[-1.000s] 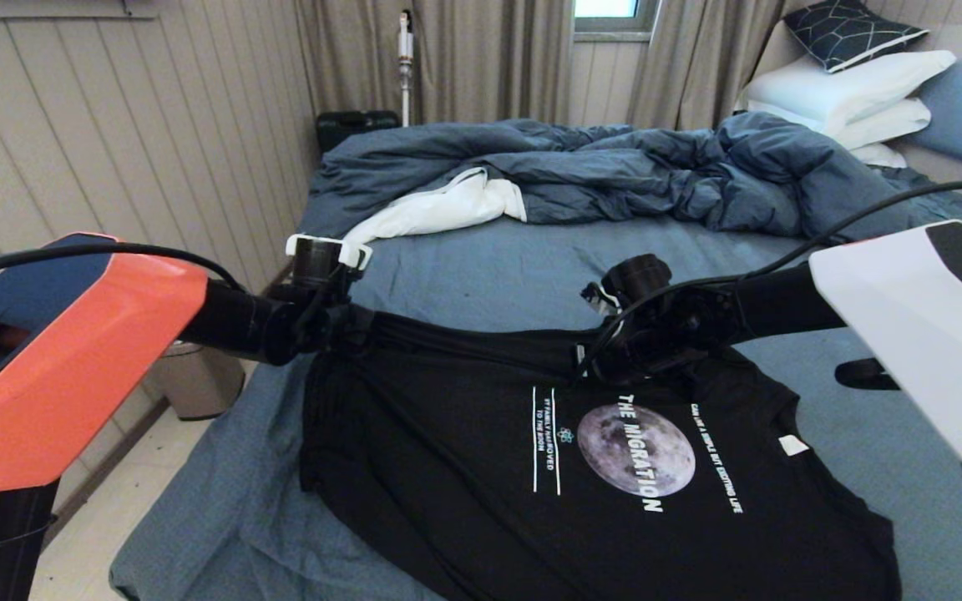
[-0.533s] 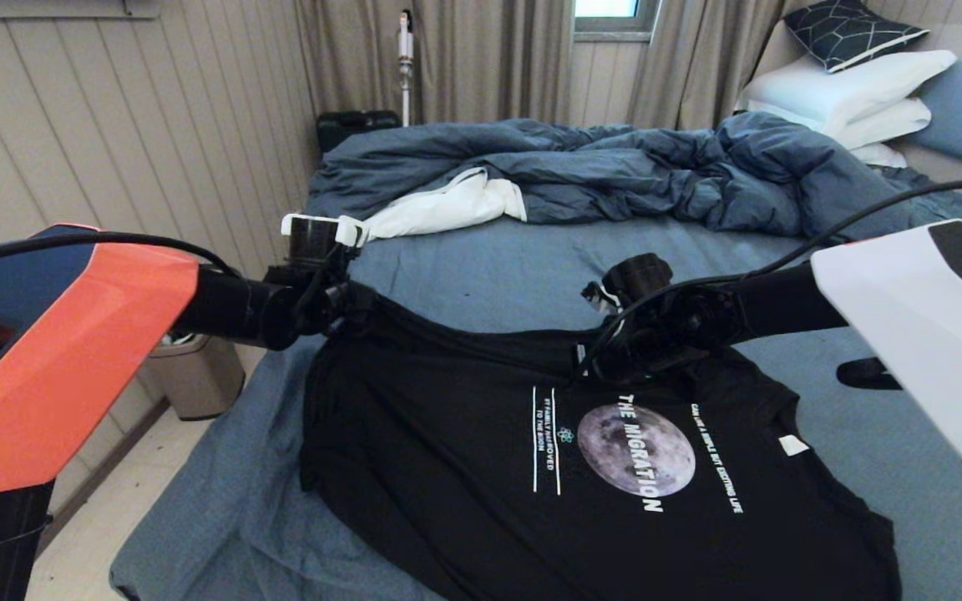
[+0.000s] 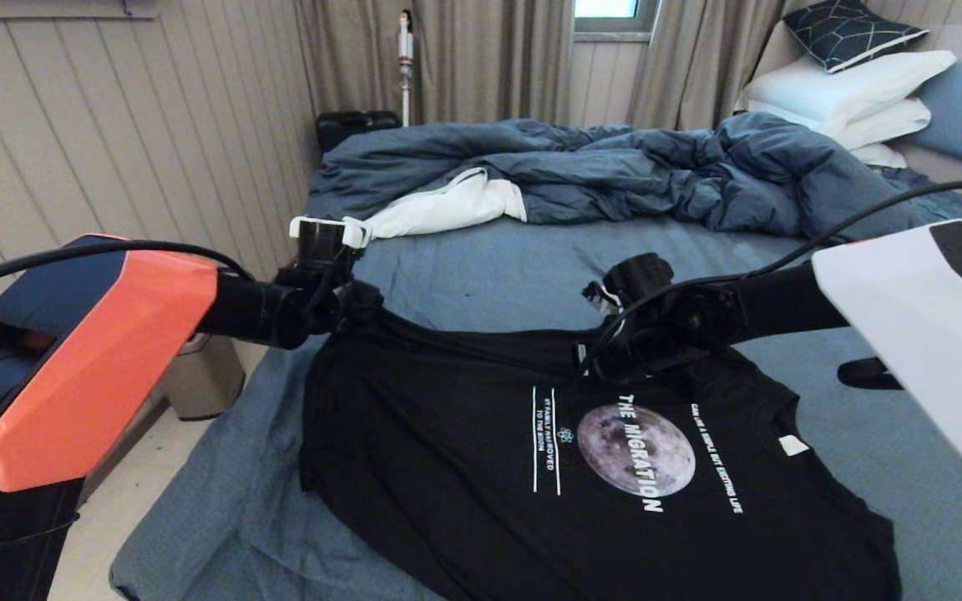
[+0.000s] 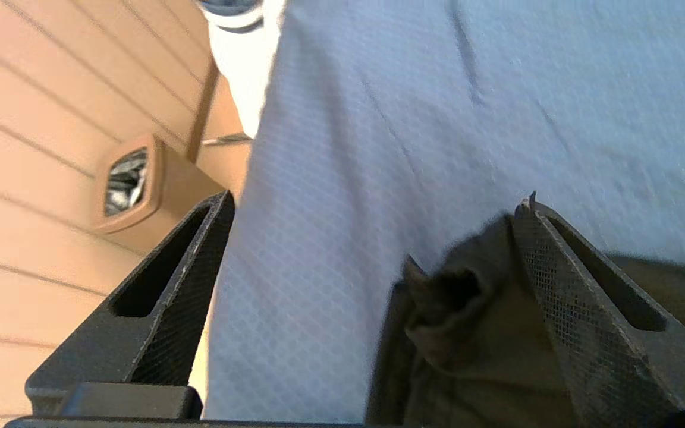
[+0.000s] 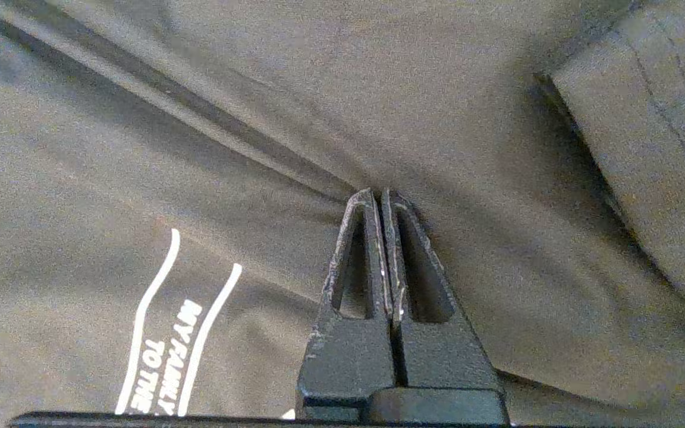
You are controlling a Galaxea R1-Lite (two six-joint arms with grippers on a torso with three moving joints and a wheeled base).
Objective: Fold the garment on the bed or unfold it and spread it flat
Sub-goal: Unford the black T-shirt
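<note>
**Left corner let go, right pinch on the far edge**

The large black cotton T-shirt with a grey moon print (image 3: 581, 467) lies print-up on the wide bed with a blue-grey sheet (image 3: 489, 267), nearer the camera than the rumpled dark blue duvet (image 3: 615, 167). The left gripper (image 4: 372, 238) stands wide apart at the shirt's far left corner; a bunched fold of black cloth rests against one finger (image 4: 562, 297), clamped by nothing. The right gripper (image 5: 381, 199) is pressed tight together at the shirt's far edge, and seems to pinch a ridge of fabric.

To do this well, I judge the left arm should lift clear straight off the shirt so the loose fold does not snag and drag, then the right should release without tugging.

Hard to tell: how much cloth the right tips really hold. The shirt's near hem is cut off, and both arms cover parts of its far edge.
</note>
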